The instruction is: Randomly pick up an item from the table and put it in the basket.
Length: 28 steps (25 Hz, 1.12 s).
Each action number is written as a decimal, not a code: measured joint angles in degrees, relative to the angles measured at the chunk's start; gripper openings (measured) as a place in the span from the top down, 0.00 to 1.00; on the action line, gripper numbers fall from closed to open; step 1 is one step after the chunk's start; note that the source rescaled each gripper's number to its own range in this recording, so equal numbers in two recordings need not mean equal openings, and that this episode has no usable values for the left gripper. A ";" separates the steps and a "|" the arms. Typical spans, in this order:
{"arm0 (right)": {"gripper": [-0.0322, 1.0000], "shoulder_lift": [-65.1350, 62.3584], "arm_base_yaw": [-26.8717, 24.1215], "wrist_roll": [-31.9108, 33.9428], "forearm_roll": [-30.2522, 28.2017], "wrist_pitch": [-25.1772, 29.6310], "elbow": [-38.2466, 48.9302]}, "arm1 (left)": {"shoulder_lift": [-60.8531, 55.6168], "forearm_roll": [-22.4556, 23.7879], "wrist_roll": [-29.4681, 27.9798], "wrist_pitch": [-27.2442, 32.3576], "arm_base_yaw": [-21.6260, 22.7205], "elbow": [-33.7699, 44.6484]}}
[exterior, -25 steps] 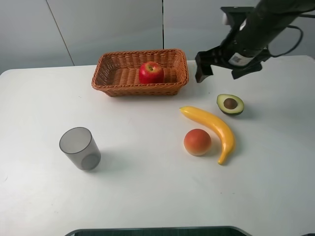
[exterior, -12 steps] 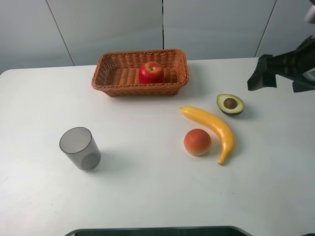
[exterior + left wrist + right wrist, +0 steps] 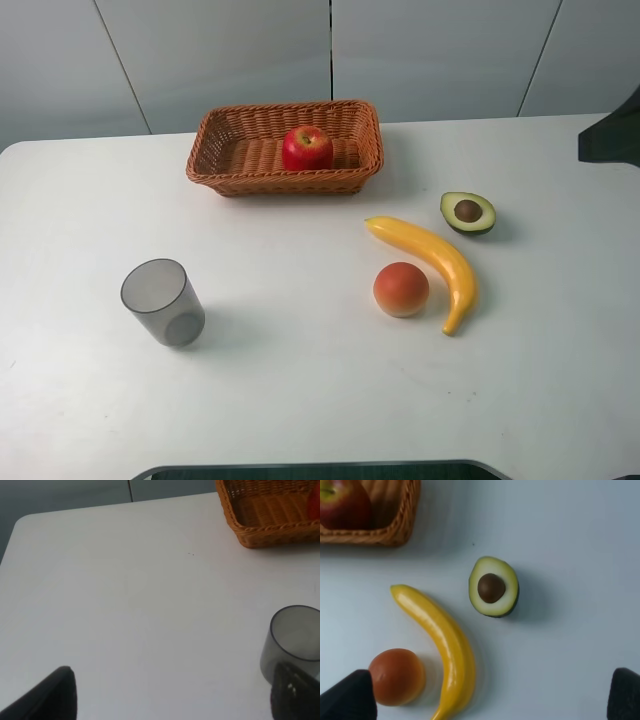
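1. The apple (image 3: 308, 148) lies inside the basket (image 3: 225, 160), toward the basket's right half, touching its floor. In the right wrist view only part of the apple (image 3: 342, 505) shows, behind the basket's woven corner (image 3: 395, 530).
2. The basket stands at 12 o'clock on the table (image 3: 300, 380) in the high view, near the far edge.
3. Right gripper (image 3: 485, 715): two dark fingertips (image 3: 347, 697) show at opposite corners of the wrist view, set wide apart with nothing between them. In the high view, only a dark part of the right arm (image 3: 612, 135) shows at the 3 o'clock edge.
4. Left gripper (image 3: 175, 700): both dark fingertips (image 3: 50, 697) are spread apart over bare table, holding nothing.
5. The grey cup (image 3: 162, 302) lies at 8 o'clock on the table, well apart from the basket.
6. The banana (image 3: 435, 260) lies at 4 o'clock from the basket. The orange-pink fruit (image 3: 401, 289) sits just beside the banana's inner curve.
7. The avocado half (image 3: 468, 212) lies cut face up with the pit showing, near the banana's upper end.
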 joint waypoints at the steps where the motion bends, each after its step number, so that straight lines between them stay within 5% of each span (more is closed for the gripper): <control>1: 0.00 -1.55 0.00 0.00 -0.12 0.93 0.00 | 0.00 0.00 0.00 0.00 0.00 0.00; 14: 0.00 -28.70 0.00 -7.35 -2.21 15.80 0.00 | 0.00 0.00 0.00 0.00 0.00 0.00; 28: 0.00 -44.45 0.00 -8.85 -2.80 17.31 9.19 | 0.00 0.00 0.00 0.00 0.00 0.00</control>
